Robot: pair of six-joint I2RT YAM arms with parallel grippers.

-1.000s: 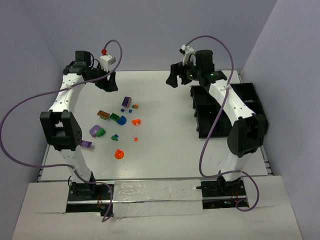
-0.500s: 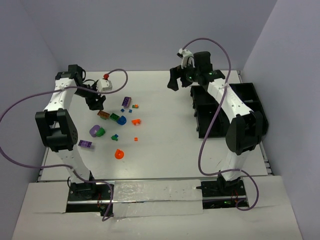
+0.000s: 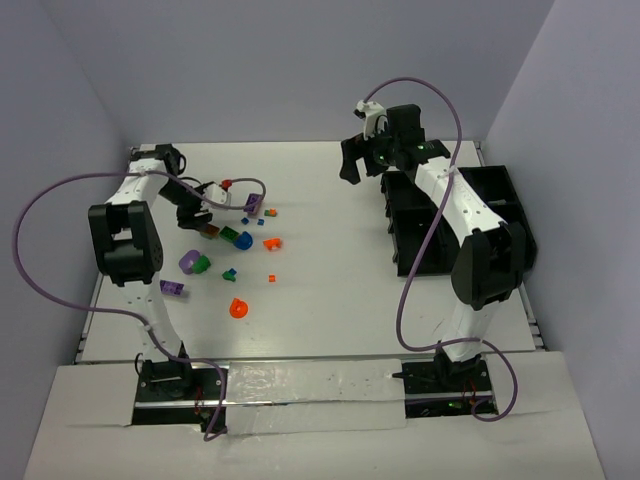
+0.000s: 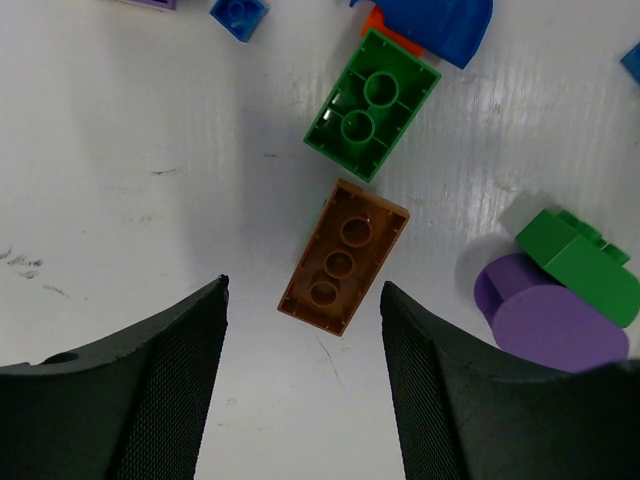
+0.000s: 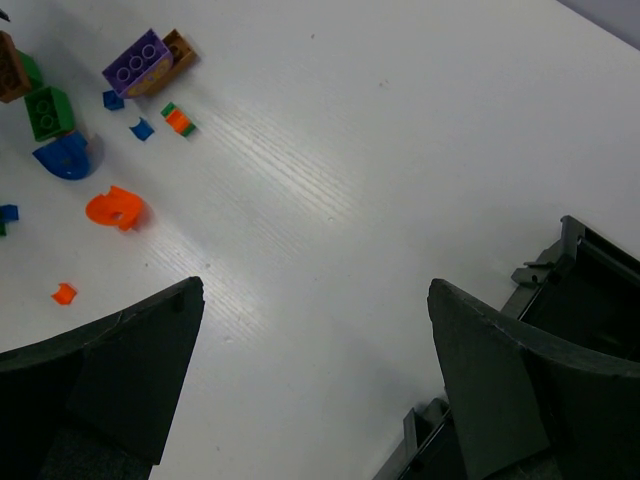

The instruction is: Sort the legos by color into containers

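Note:
The legos lie scattered left of centre: a brown brick [image 3: 208, 229], a green brick [image 3: 229, 235], a blue rounded piece [image 3: 244, 240], a purple brick [image 3: 253, 204], a purple rounded piece [image 3: 189, 262] and an orange round piece [image 3: 238, 308]. My left gripper [image 3: 190, 215] hangs low over the pile's left side, open. In the left wrist view the brown brick [image 4: 343, 257] lies upside down just ahead of the open left gripper [image 4: 302, 290], untouched. The containers, a black tray [image 3: 500, 215], stand at the right. My right gripper [image 3: 352, 165] is open and empty at the back, above bare table [image 5: 314, 285].
Close around the brown brick are an upturned green brick [image 4: 372, 105], a blue piece [image 4: 440, 20] and a green piece [image 4: 580, 262] on a purple round one [image 4: 550, 320]. The tray's corner [image 5: 590, 270] shows beside the right fingers. Purple cables loop off both arms.
My left gripper has come down and forward from the back left to the brown brick at the pile's edge. The right gripper has hardly moved.

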